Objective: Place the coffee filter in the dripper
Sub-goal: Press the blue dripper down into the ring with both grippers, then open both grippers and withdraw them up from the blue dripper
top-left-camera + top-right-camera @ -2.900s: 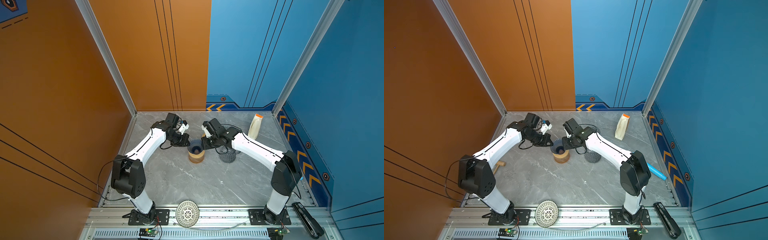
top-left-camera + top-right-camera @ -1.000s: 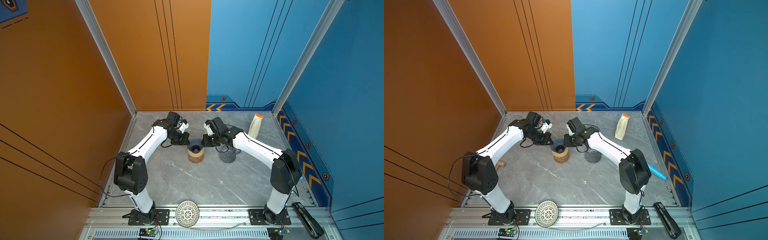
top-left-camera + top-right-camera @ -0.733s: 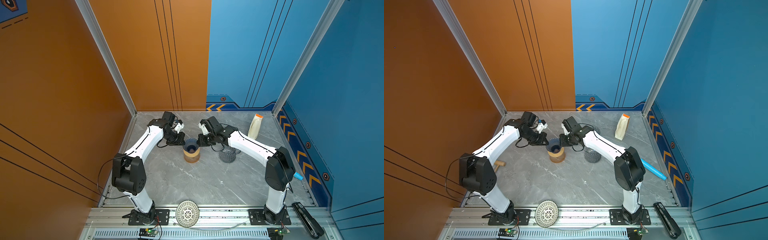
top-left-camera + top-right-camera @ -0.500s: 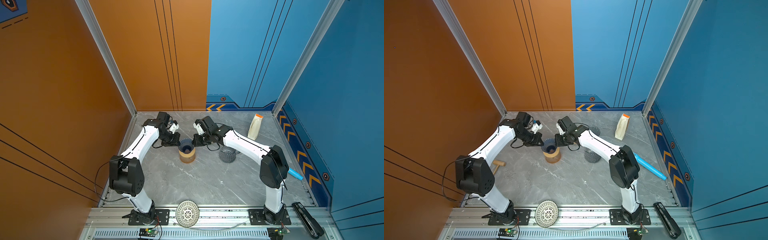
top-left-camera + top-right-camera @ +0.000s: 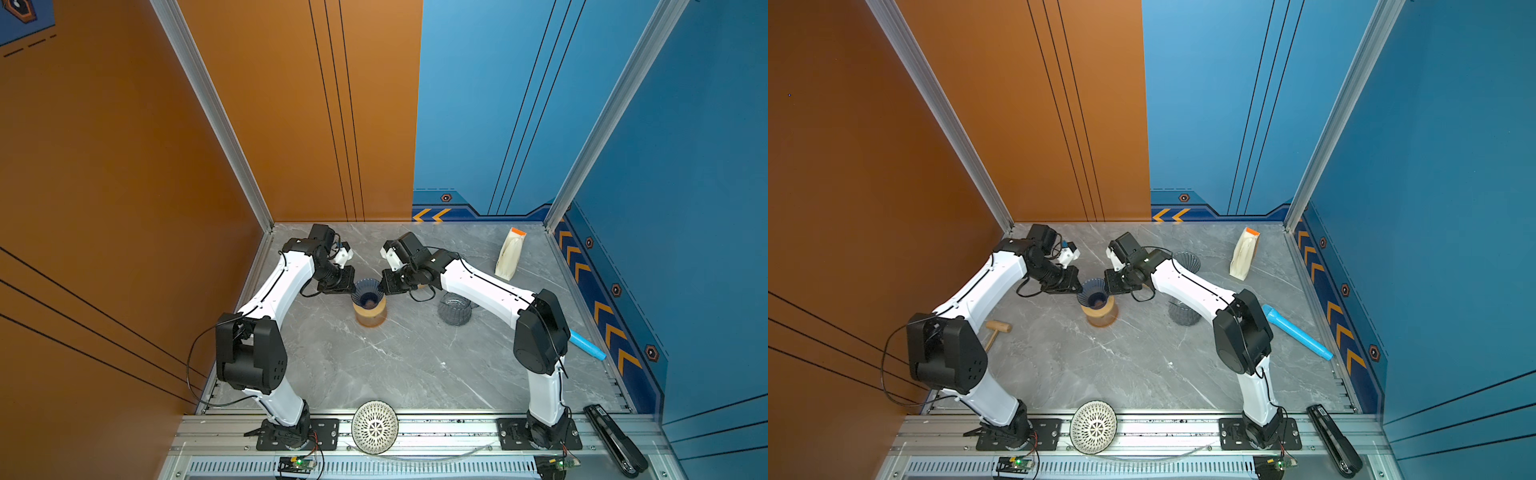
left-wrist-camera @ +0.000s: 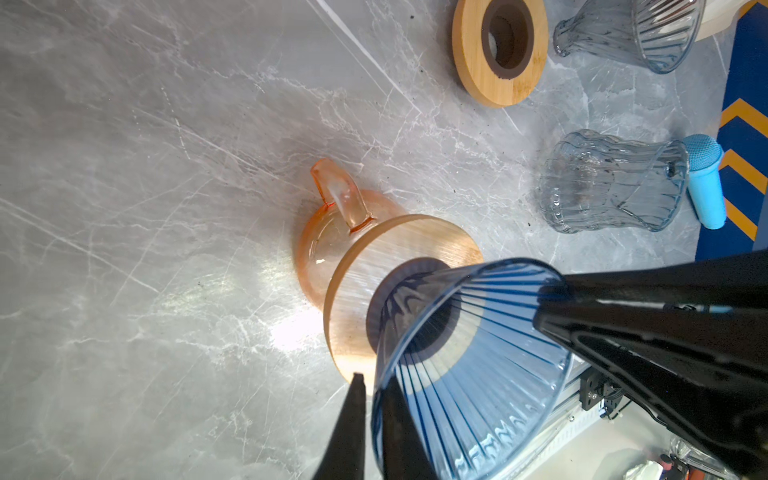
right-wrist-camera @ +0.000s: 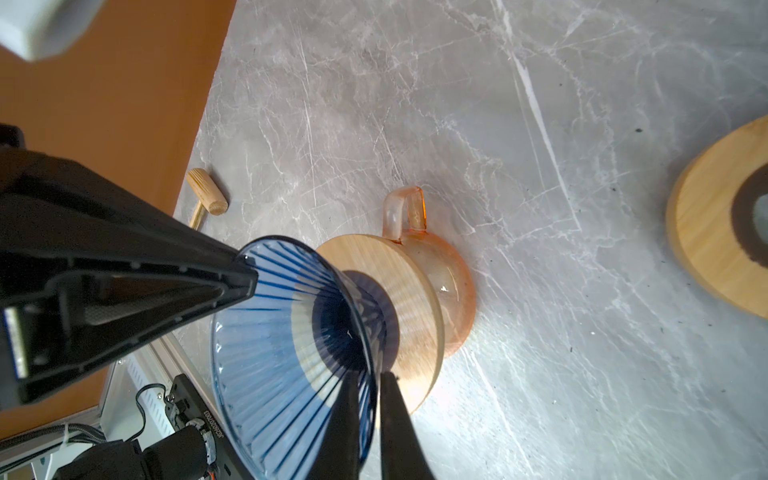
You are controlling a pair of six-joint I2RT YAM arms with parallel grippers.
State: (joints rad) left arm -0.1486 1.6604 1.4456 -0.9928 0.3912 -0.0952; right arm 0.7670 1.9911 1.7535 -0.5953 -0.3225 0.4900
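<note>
Grey marble tabletop (image 5: 415, 365), orange-blue walls

Non-task stuff on counter: wooden mallet (image 5: 994, 331) near left edge, blue flashlight (image 5: 1296, 332) by right edge, white pouch (image 5: 510, 258) near back-right corner, clear ribbed glass (image 5: 455, 308) jug upright mid-right, white lattice bowl (image 5: 375, 427) on front rail.

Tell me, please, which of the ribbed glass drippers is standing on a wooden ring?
The blue dripper pinched at its rim, atop the wooden ring on the orange jug. The other dripper rests directly on the table.
</note>
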